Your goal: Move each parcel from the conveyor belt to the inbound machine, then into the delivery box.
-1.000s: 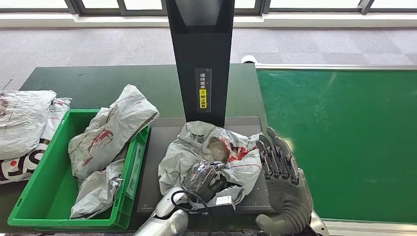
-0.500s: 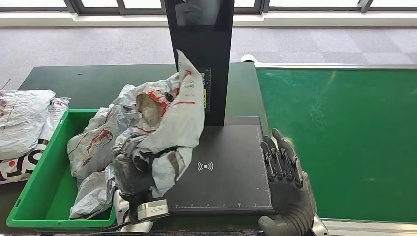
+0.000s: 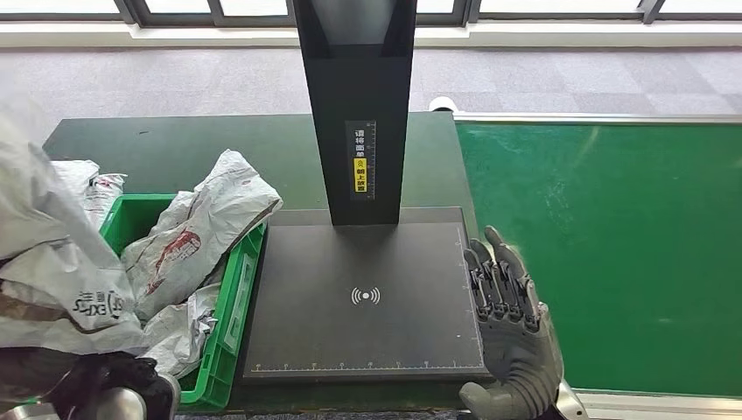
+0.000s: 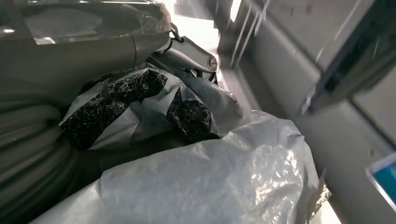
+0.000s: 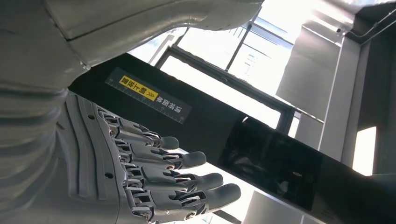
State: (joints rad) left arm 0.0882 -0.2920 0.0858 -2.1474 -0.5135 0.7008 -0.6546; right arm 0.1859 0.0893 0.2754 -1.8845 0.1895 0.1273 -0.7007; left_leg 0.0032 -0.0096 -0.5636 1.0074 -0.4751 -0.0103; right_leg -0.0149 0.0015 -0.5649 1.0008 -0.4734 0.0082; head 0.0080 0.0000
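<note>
the left hand [image 4: 140, 105] grips a grey parcel [image 3: 52, 262], held up at the near left over the front corner of the green box [image 3: 229, 302]; its fingers are wrapped in the crumpled plastic in the left wrist view; the scanner pad [image 3: 367, 297] lies bare, so this parcel looks to be past the machine and due for the box; two bags [image 3: 188, 241] already lie in there; more bags [image 3: 87, 188] sit on the table beyond it; the belt [image 3: 604, 254] shows no parcel in view; the right hand [image 3: 512, 328] holds nothing, fingers straight, beside the pad's right edge; what's left is likely the drop into the box.
</note>
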